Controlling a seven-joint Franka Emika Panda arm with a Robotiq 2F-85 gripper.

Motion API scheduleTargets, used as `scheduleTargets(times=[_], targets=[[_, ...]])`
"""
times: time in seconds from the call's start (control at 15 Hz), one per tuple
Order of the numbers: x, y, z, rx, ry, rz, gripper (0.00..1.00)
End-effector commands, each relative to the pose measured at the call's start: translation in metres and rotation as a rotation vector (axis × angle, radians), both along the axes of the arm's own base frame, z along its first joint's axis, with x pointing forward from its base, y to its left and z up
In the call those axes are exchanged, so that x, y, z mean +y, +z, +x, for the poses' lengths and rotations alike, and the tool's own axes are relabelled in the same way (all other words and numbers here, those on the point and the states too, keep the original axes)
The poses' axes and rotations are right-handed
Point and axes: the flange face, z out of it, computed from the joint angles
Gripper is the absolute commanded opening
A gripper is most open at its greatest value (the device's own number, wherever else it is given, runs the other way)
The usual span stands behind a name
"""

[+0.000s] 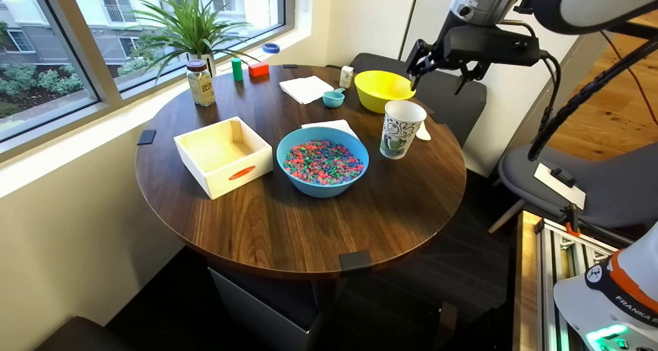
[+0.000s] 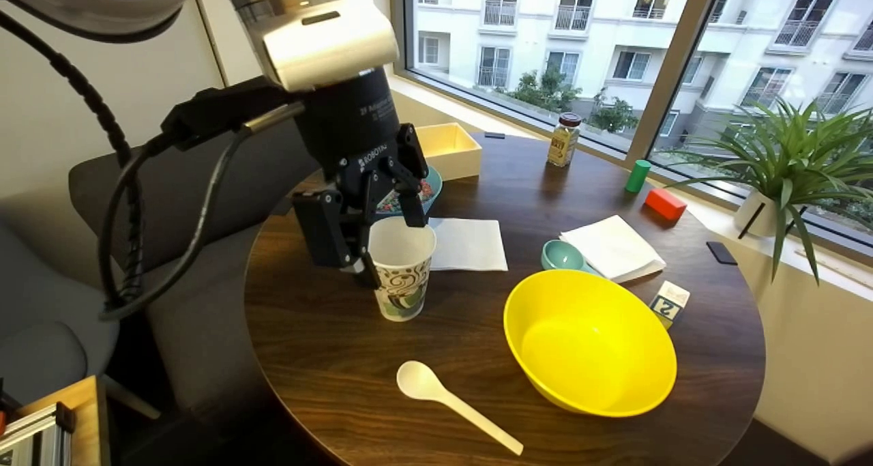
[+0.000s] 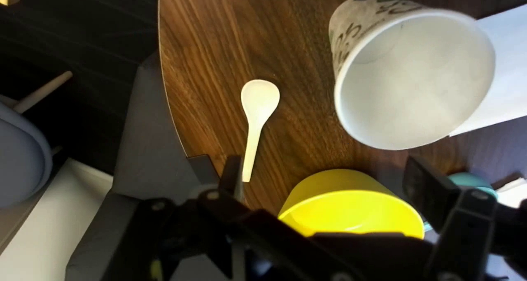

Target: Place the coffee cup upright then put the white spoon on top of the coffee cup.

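Observation:
The coffee cup (image 1: 395,137) stands upright on the table, a white tapered cup with dark swirls and green print; it also shows in an exterior view (image 2: 402,290) and in the wrist view (image 3: 411,83), mouth open and empty. The white spoon (image 2: 453,403) lies flat on the table beside the cup; it shows whole in the wrist view (image 3: 257,108), and mostly behind the cup in an exterior view (image 1: 423,131). My gripper (image 1: 437,84) is open and empty, raised above the table; in an exterior view it (image 2: 392,248) overlaps the cup's rim. In the wrist view its fingers (image 3: 325,178) are wide apart.
A yellow bowl (image 2: 590,357) stands near the spoon's handle. A blue bowl of colored beads (image 1: 323,186), a wooden box (image 1: 226,158), napkins (image 2: 470,244), a teal scoop (image 2: 563,254), a letter block (image 1: 346,77) and a jar (image 1: 200,84) are also on the table.

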Motion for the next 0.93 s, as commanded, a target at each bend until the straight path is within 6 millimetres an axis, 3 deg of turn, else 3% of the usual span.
scheduleTargets(times=[0.0,0.4,0.47,0.87], targets=[[-0.034,-0.001,-0.022,0.015,0.079,0.149,1.0],[-0.087,-0.02,-0.034,0.075,0.194,0.318,1.0],[-0.082,-0.012,-0.028,0.055,0.165,0.265,1.0],[-0.094,-0.021,-0.029,0.073,0.176,0.307,1.0]])
